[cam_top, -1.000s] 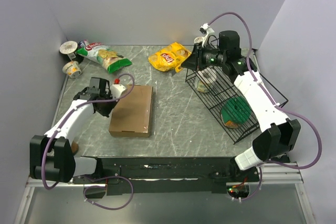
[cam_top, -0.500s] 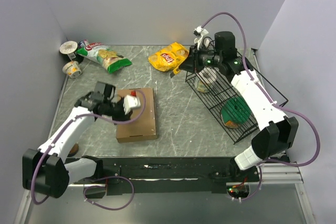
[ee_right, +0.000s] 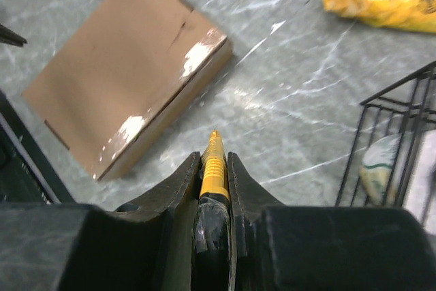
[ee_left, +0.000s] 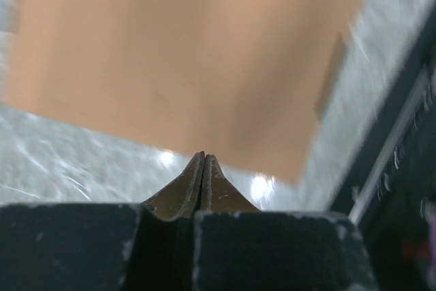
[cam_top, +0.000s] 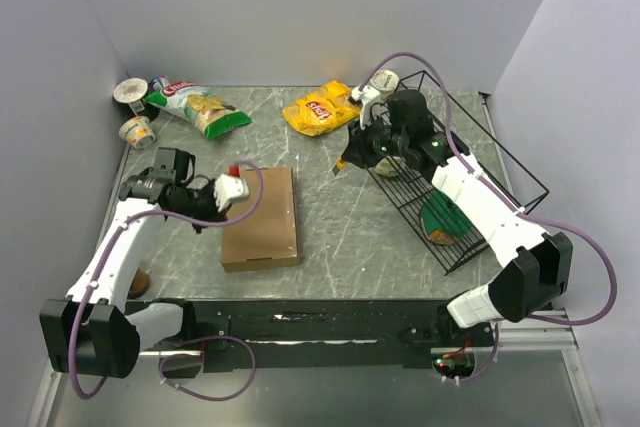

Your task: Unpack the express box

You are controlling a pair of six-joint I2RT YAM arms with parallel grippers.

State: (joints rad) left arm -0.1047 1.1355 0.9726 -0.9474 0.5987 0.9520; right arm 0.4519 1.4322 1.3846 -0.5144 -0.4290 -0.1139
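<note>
The express box [cam_top: 262,217] lies flat and closed on the table, a plain brown cardboard mailer. My left gripper [cam_top: 210,213] is shut and empty, low beside the box's left edge. In the left wrist view its tip [ee_left: 203,159] sits over bare table just short of the box [ee_left: 177,66]. My right gripper [cam_top: 348,159] hovers right of the box and is shut on a yellow-and-black cutter tool [ee_right: 214,168]. The tool's tip points toward the box's near corner [ee_right: 122,93]. The right gripper [ee_right: 214,158] is apart from the box.
A black wire basket [cam_top: 470,187] at the right holds a green-lidded round thing [cam_top: 447,217] and a pale tub [ee_right: 381,161]. A yellow chip bag [cam_top: 322,109] and a green chip bag [cam_top: 195,105] lie at the back. Two cups [cam_top: 135,112] stand at the back left.
The left gripper pushed the box a little right and turned it, then drew back to its left edge. The right arm came down beside the basket with the tool.
</note>
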